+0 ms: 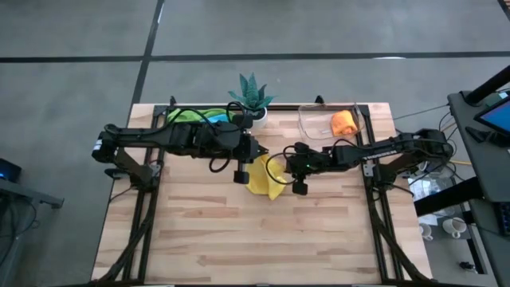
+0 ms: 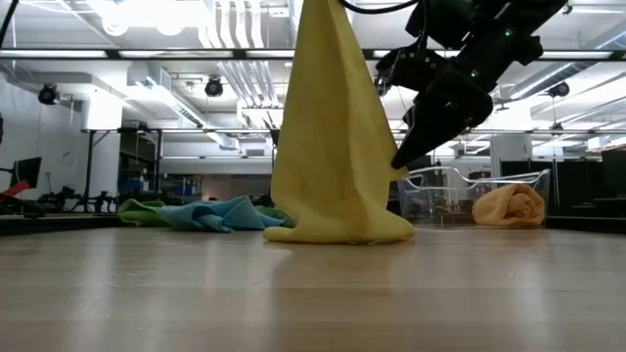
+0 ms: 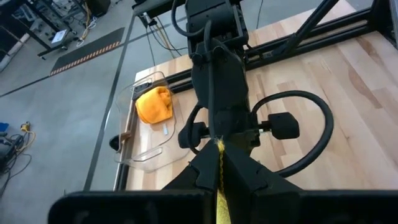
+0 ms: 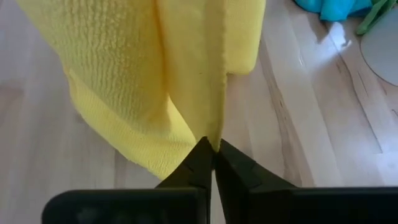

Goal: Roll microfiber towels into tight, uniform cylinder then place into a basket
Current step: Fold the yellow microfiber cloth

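No writing legible. Left hand (image 3: 219, 152) & right hand (image 4: 213, 155) both pinch yellow towel (image 2: 333, 147) hanging mid-desk (image 1: 239, 239) (top cut off); orange roll (image 1: 343, 122) in basket (image 1: 307, 119)

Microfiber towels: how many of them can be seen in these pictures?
4. The yellow towel hangs mid-table, pinched by both grippers; the orange towel lies rolled in the basket; the green towel and blue towel lie heaped behind the left arm. More may be hidden.
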You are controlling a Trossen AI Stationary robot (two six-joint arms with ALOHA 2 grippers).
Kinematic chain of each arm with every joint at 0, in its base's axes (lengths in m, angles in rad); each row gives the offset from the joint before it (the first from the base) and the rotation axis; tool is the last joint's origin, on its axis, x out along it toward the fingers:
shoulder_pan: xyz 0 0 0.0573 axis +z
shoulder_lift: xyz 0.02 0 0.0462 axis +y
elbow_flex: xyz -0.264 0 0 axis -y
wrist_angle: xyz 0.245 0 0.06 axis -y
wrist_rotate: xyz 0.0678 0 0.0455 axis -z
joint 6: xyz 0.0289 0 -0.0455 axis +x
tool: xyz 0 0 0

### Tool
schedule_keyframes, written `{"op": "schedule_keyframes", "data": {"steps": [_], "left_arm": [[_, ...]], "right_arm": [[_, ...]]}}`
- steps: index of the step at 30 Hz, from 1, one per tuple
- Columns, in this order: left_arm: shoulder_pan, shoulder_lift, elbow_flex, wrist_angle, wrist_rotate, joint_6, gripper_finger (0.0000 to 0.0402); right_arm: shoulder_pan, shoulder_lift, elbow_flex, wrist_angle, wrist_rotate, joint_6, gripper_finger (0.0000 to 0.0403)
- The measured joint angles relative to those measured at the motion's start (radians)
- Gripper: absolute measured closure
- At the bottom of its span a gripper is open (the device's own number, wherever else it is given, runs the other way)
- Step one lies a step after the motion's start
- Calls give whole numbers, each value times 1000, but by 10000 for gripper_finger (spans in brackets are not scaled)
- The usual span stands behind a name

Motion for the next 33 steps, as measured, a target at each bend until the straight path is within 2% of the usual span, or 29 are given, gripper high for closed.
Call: {"op": "schedule_keyframes", "data": {"steps": [3,7,10,16,20,26,33], "left_arm": [[0,-1,0,0,-53,2,402],[0,-38,0,-3,-100,3,402],[0,-76,1,4,-112,5,402],[26,-114,-1,-1,-248,33,402],[84,-117,-23,2,-252,33,402],[187,-115,-91,77,-253,35,402],[322,-113,-132,238,-266,114,402]], "right_arm": [[0,-29,6,-53,48,6,394],[0,-117,54,-222,182,6,394],[0,-195,120,-350,273,7,394],[0,-297,291,-519,410,-2,395],[0,-302,391,-579,466,-16,395],[-23,-261,465,-590,482,-69,395],[-129,-209,505,-591,523,-166,395]]}}
